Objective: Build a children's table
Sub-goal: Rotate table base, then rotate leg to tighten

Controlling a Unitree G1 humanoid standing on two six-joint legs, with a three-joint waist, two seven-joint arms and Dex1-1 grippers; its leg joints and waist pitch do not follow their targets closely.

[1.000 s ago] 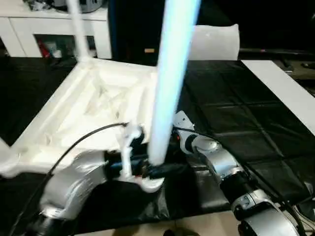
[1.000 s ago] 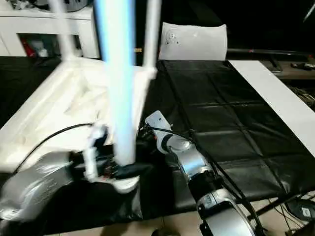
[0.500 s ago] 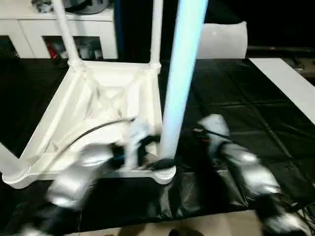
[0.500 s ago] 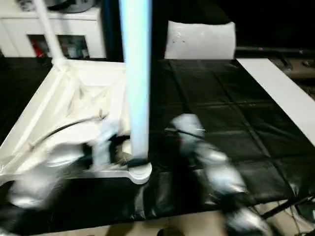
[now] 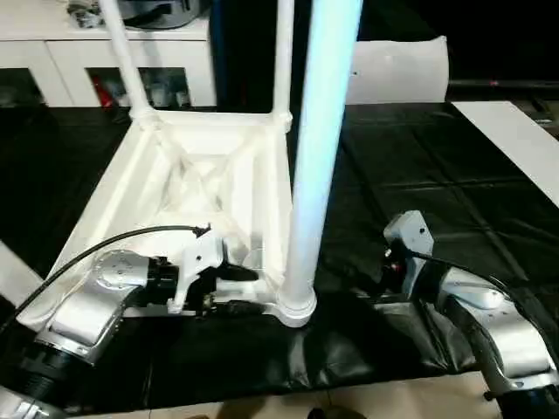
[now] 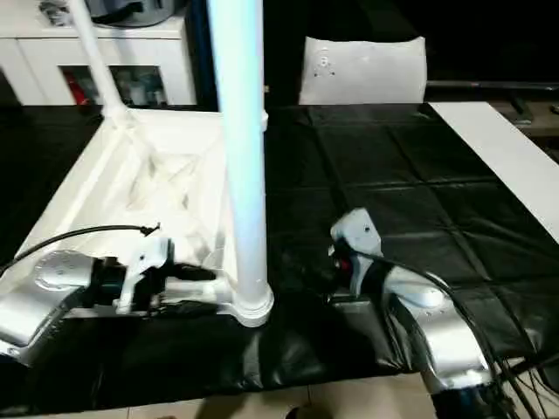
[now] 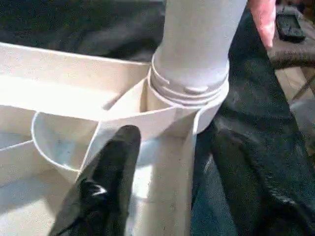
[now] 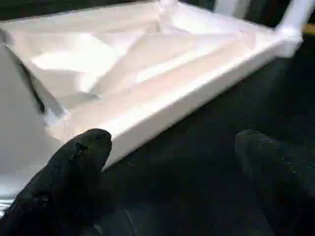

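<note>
The children's table lies upside down on the black cover, its ribbed underside point(image 5: 205, 179) facing up. White legs stand in the near-right socket point(image 5: 316, 131) and in both far corners point(image 5: 122, 52) point(image 5: 282, 52). A fourth leg point(image 5: 10, 271) shows at the near left. My left gripper point(image 5: 249, 291) is at the near rim beside the near-right socket point(image 7: 189, 93), open. One black finger point(image 7: 110, 182) lies inside the rim wall and the other outside it. My right gripper point(image 8: 172, 147) is open above the black cover, right of that corner and apart from the table.
A white cabinet with shelves point(image 5: 131, 61) stands at the back left, and a white bag-like thing point(image 5: 397, 70) at the back. A white strip point(image 5: 515, 140) runs along the right. The cover's front edge point(image 5: 262, 384) is close below my arms. A person's hand point(image 7: 263, 19) shows beside the leg.
The whole view has shifted. The near-right leg still stands upright in its socket. My right gripper has drawn back to the right, away from the leg.
</note>
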